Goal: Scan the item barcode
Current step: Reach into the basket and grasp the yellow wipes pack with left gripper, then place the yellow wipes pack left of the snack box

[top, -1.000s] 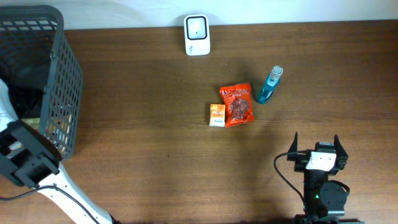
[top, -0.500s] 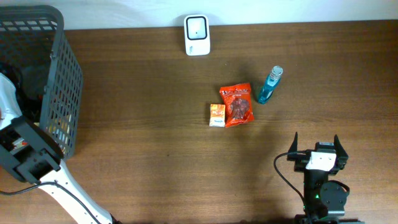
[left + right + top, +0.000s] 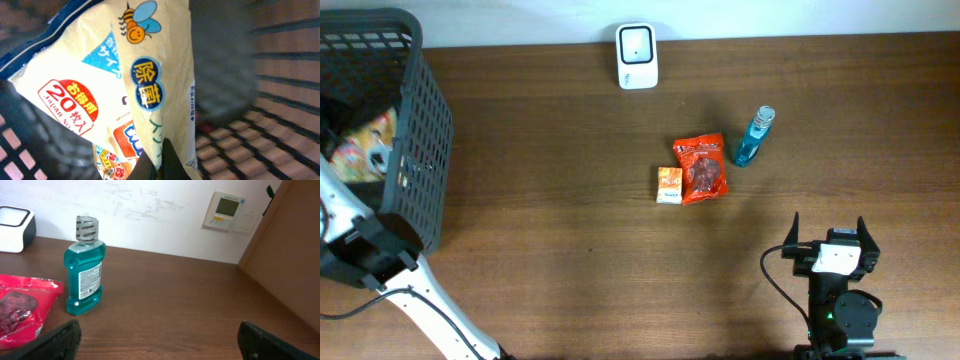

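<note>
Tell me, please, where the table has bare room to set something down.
Free: from the basket to the orange box, in front of the scanner, and along the front edge beside the right gripper. Crowded: orange box, red pouch and blue bottle together.

The brown table [image 3: 570, 220] holds a dark basket [image 3: 425, 120] at the left, a white scanner [image 3: 637, 56] at the back — and a blue bottle [image 3: 753, 138], red bag [image 3: 703, 168], small orange box [image 3: 669, 185].

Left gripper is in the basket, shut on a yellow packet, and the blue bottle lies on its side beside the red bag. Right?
Not quite. The blue bottle stands upright beside the red bag, as the right wrist view shows. The rest holds: the left gripper is in the basket, shut on the yellow packet.
</note>
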### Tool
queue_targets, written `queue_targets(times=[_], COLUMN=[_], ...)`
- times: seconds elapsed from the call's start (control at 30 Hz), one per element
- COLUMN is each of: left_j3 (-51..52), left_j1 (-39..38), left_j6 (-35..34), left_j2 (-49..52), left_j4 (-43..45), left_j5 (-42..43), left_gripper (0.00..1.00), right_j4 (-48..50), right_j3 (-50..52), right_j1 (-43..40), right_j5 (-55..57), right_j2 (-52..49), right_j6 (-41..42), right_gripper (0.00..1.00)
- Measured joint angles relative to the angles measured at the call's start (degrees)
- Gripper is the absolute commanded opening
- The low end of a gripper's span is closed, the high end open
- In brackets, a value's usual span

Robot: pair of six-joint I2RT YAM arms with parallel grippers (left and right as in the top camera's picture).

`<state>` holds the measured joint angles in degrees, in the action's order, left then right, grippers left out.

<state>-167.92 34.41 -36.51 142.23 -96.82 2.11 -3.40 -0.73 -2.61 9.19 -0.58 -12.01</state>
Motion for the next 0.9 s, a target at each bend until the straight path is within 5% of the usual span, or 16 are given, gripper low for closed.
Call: queue_targets(times=[0.03, 0.2, 0.27, 0.37, 0.43, 0.57, 0.73, 0.87, 0.9], left_j3=[-8.9, -10.9, -11.3, -10.2, -5.9, 19.4, 57.8, 70.6, 70.9], left_j1=[-0.2, -0.2, -1.4, -14.3, -26.7, -50.7, -62.2, -62.9, -62.9], left_j6=[1.4, 2.5, 5.5, 14.4, 17.9, 20.0, 20.5, 20.4, 19.6], left_j2=[-2.0, -19.5, -25.2, -26.2, -26.3, -26.3, -25.1, -24.8, -24.8], left_j4=[0.8, 0.1, -0.2, -0.1, 0.0, 2.2, 30.0, 38.9, 40.2], left_j5=[0.8, 2.0, 12.9, 27.4, 28.9, 8.9, -3.4, -4.5, -4.7], left_gripper=[0.00, 0.00, 0.00, 0.00, 0.00, 0.00, 0.00, 0.21, 0.53], right_j4=[0.0, 0.0, 0.0, 0.0, 0.0, 0.0, 0.0, 0.0, 0.0], right_j3=[0.0, 0.0, 0.0, 0.0, 0.0, 0.0, 0.0, 0.0, 0.0], right_j1=[0.0, 0.0, 0.0, 0.0, 0.0, 0.0, 0.0, 0.0, 0.0], right_j5=[0.0, 0.0, 0.0, 0.0, 0.0, 0.0, 0.0, 0.0, 0.0], right_j2=[0.0, 0.0, 0.0, 0.0, 0.0, 0.0, 0.0, 0.0, 0.0], right_j6=[0.0, 0.0, 0.0, 0.0, 0.0, 0.0, 0.0, 0.0, 0.0], right_gripper=[0.99, 0.98, 0.99, 0.98, 0.98, 0.99, 0.98, 0.99, 0.98])
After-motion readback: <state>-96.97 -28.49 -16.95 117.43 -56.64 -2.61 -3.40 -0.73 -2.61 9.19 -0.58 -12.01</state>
